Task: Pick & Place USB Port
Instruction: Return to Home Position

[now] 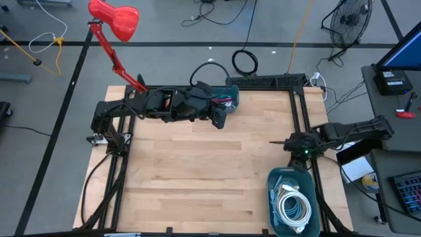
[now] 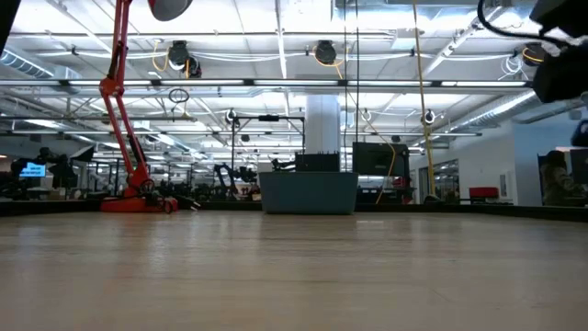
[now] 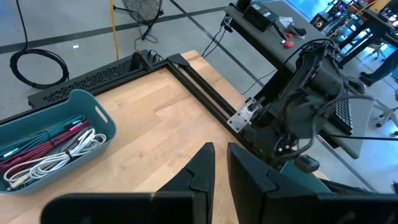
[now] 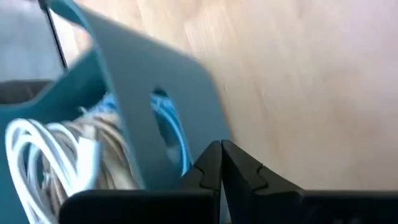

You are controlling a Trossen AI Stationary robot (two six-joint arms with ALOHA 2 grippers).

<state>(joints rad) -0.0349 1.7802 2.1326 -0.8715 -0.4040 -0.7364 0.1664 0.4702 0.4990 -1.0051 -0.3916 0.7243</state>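
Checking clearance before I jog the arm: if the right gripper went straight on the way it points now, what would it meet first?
Probably the bare wooden table, just beside the teal bin of white cables. The right gripper, shut, points past the bin's wall; depth is unclear, so it might clip that wall.

Two black jointed arms (image 1: 164,103), green indicator light (image 1: 306,152)

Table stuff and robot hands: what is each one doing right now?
Left gripper: nearly shut, empty, above the table's back edge.
Right gripper: shut, empty, beside the near bin.
Near bin: upright, holding coiled white cables.
Far bin: upright, holding red and white cables.
Red lamp: off.
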